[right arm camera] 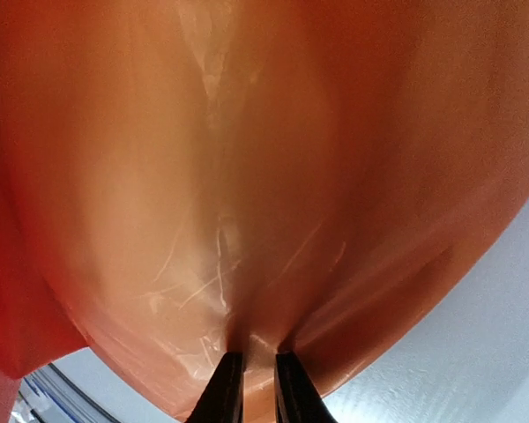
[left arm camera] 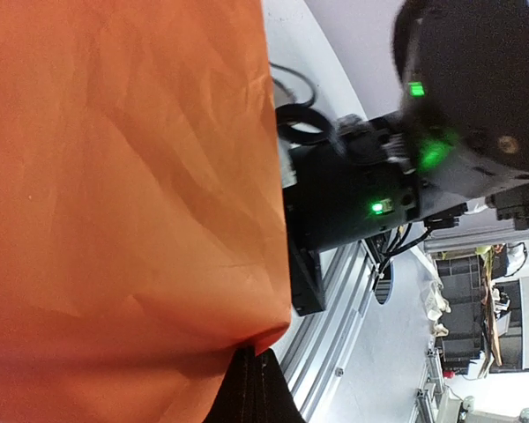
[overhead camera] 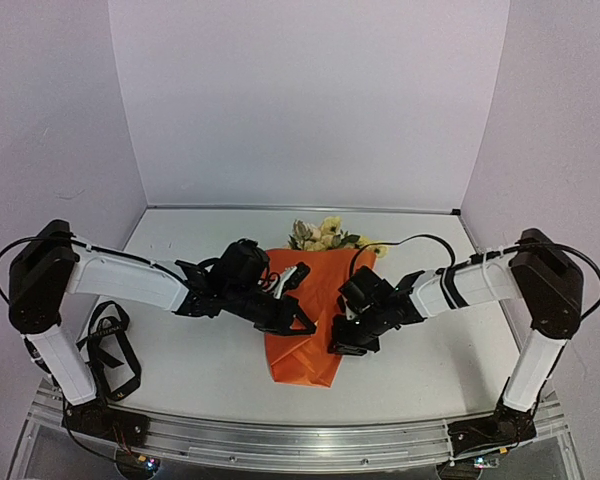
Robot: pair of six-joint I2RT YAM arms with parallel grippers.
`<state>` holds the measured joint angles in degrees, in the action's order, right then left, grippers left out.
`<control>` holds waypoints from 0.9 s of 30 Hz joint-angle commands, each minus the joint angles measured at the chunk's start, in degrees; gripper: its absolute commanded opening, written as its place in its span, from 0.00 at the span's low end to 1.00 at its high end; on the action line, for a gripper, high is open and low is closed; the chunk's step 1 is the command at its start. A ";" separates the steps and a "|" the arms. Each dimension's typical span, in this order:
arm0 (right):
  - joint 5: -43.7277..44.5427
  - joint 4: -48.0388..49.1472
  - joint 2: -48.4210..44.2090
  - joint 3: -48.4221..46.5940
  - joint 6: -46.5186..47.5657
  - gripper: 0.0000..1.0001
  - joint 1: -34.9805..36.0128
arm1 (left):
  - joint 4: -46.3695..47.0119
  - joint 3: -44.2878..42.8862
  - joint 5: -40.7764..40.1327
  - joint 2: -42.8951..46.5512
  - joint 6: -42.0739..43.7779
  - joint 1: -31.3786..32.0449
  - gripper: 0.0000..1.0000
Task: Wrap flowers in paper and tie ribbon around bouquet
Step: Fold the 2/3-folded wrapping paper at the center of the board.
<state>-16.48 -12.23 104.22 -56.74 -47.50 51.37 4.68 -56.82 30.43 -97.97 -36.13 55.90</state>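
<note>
**Top external view.** Illumination is even and diffuse, coming from overhead. The surface [overhead camera: 210,370] reads bright. Only faint, soft shadows lie under the left arm [overhead camera: 130,280] and right arm [overhead camera: 470,285]. The walls carry a lilac cast. Wide-angle distortion bows the front rail [overhead camera: 280,440] along the bottom edge.

**Left wrist view.** The paper [left arm camera: 115,176] fills the left half in focus, with its creases clearly shaded. The dark housing [left arm camera: 476,79] at upper right is blurred, and its green lights [left arm camera: 432,152] bloom.

**Right wrist view.** The paper is too close to the lens — soft throughout, backlit, glowing pale at centre and darker red at the left edge. The right end effector [right arm camera: 251,388] shows as a dark silhouette at bottom centre.
</note>
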 commanded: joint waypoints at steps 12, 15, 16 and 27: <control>16.61 1.45 -23.02 15.12 1.69 0.44 -2.77 | 1.73 -12.35 2.76 -12.58 0.07 0.17 0.00; 19.20 0.86 -24.26 13.83 2.72 0.59 -3.80 | 0.54 -14.36 2.22 -13.96 0.31 0.18 0.00; 19.57 0.32 -24.23 12.80 2.94 0.64 -4.26 | 0.28 -14.89 2.16 -14.47 0.44 0.18 0.00; 10.70 -1.08 -18.03 4.39 1.14 0.65 -11.36 | -1.64 -19.61 2.91 -18.74 2.26 0.13 0.00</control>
<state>-4.29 -13.04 85.28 -50.68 -45.72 41.23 3.24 -73.33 32.61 -115.49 -35.60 55.94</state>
